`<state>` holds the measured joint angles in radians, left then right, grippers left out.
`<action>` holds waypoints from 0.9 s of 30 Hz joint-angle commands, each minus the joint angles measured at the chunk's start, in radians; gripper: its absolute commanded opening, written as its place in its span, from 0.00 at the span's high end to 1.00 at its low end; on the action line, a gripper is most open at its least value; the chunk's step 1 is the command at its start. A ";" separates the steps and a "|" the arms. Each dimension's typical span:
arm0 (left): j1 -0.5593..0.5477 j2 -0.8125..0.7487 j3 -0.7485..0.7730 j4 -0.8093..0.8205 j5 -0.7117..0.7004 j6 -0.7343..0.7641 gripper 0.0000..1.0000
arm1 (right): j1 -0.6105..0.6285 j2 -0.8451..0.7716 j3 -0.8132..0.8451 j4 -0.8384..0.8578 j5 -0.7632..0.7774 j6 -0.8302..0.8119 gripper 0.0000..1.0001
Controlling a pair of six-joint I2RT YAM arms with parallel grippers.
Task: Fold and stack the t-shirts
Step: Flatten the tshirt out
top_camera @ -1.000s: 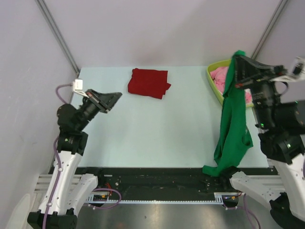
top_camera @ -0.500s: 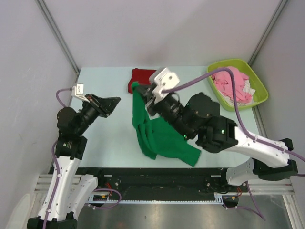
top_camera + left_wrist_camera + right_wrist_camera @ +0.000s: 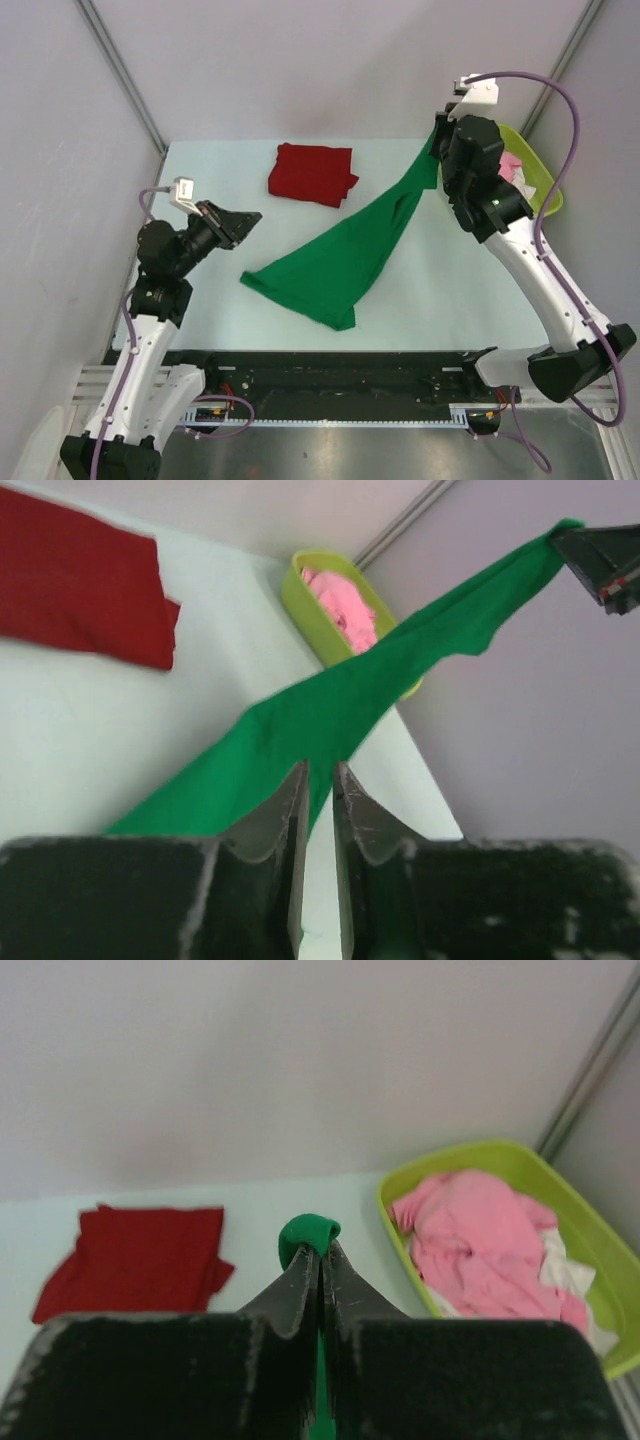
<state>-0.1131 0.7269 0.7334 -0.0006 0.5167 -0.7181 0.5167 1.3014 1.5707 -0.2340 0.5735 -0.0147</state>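
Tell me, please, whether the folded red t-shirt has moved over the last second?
No. The red t-shirt lies at the same spot near the table's far edge, left of the green bin, as before.

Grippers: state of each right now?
Left gripper: shut, holding nothing.
Right gripper: shut on the green t-shirt, pinching one end up off the table.

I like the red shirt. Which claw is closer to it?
Left. The left claw hangs just left of the red shirt; the right claw is farther right, by the bin, pinching the green shirt.
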 commanded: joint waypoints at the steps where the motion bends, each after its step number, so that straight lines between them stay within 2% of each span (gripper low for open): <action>1: -0.011 0.014 -0.074 0.063 0.063 -0.006 0.68 | -0.053 0.007 -0.109 0.004 -0.109 0.133 1.00; 4: -0.074 0.017 -0.129 0.114 0.075 0.009 0.44 | -0.058 0.027 -0.130 -0.010 -0.139 0.156 1.00; 5: -0.158 0.037 -0.126 0.090 0.062 0.029 0.27 | -0.058 0.032 -0.132 -0.013 -0.152 0.162 1.00; 7: -0.270 0.063 -0.094 0.019 -0.054 0.124 0.16 | -0.055 0.041 -0.139 -0.014 -0.158 0.168 1.00; 8: -0.390 0.078 -0.088 -0.037 -0.099 0.150 0.06 | -0.055 0.041 -0.141 -0.013 -0.167 0.168 1.00; 9: -0.448 0.104 -0.086 -0.051 -0.148 0.184 0.01 | -0.053 0.044 -0.141 -0.014 -0.167 0.171 1.00; 11: -0.595 0.147 -0.071 -0.100 -0.274 0.221 0.00 | -0.053 0.045 -0.152 -0.025 -0.178 0.179 1.00; 14: -0.742 0.244 -0.023 -0.195 -0.433 0.296 0.00 | -0.053 0.033 -0.181 -0.030 -0.185 0.193 1.00; 16: -0.802 0.339 0.041 -0.269 -0.513 0.333 0.00 | -0.049 0.022 -0.195 -0.037 -0.189 0.202 1.00; 17: -0.862 0.374 0.069 -0.357 -0.640 0.344 0.00 | -0.047 0.019 -0.202 -0.042 -0.192 0.203 1.00; 22: -0.994 0.569 0.246 -0.519 -0.829 0.443 0.00 | -0.041 -0.004 -0.235 -0.048 -0.201 0.213 1.00; 23: -1.023 0.592 0.280 -0.533 -0.857 0.468 0.05 | -0.041 -0.007 -0.236 -0.051 -0.208 0.219 1.00; 26: -1.074 0.705 0.388 -0.567 -0.989 0.610 0.06 | -0.040 -0.020 -0.247 -0.064 -0.218 0.223 1.00; 27: -1.086 0.729 0.406 -0.565 -1.073 0.644 0.06 | -0.041 -0.025 -0.250 -0.067 -0.222 0.225 1.00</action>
<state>-1.1484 1.3735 1.0172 -0.4950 -0.2764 -0.2798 0.4702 1.3285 1.3273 -0.3046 0.3740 0.1890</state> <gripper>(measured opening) 0.942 0.009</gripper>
